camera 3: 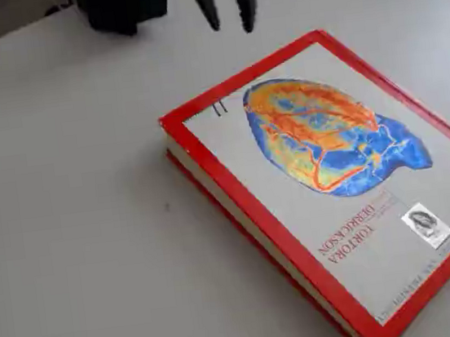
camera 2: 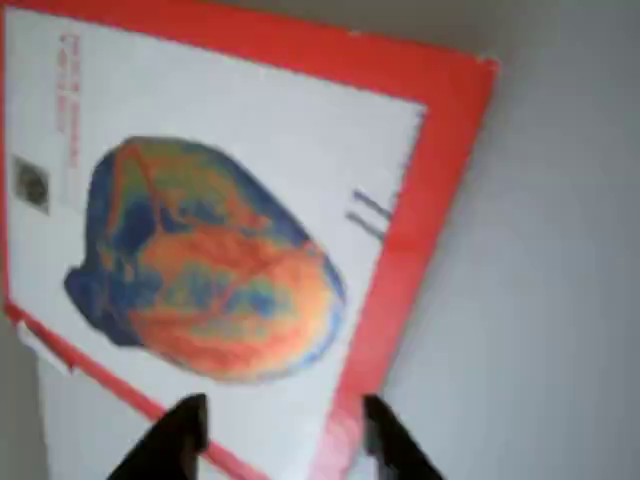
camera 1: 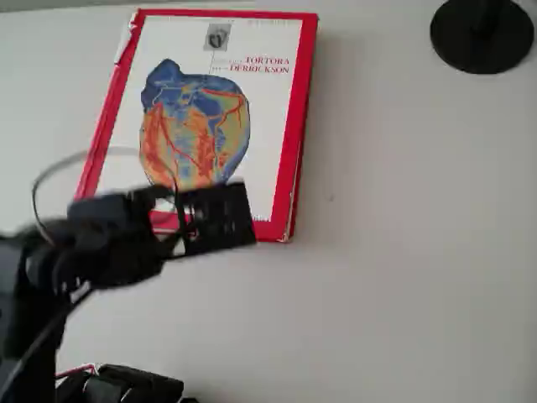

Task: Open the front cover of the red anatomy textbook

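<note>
The red anatomy textbook [camera 1: 210,117] lies flat and closed on the pale desk [camera 1: 403,252], filling the upper middle of the overhead view, tilted a little so its top leans right. The front cover [camera 1: 197,109] is down — white panel, blue-orange heart picture, red TORTORA DERRICKSON lettering at upper right of the panel. In the fixed view the book [camera 3: 335,196] runs from centre to lower right, lettering upside down, its cream page block showing along the left edge under the cover [camera 3: 339,163].

The gripper [camera 3: 226,12] hangs at the top of that frame, two dark fingers [camera 3: 206,2] pointing down and spread apart, holding nothing, clear above the book's far edge. From overhead the black arm comes in from the lower left, and the gripper [camera 1: 210,220] sits over the book's bottom edge. In the wrist view the fingertips [camera 2: 185,430] stand at the bottom of the frame, with a gap between them — the gripper [camera 2: 285,435] straddles the red border at the cover's [camera 2: 220,200] lower right corner, whether touching I cannot tell.

A black round base [camera 1: 482,34] sits at the upper right overhead, well apart from the book.
</note>
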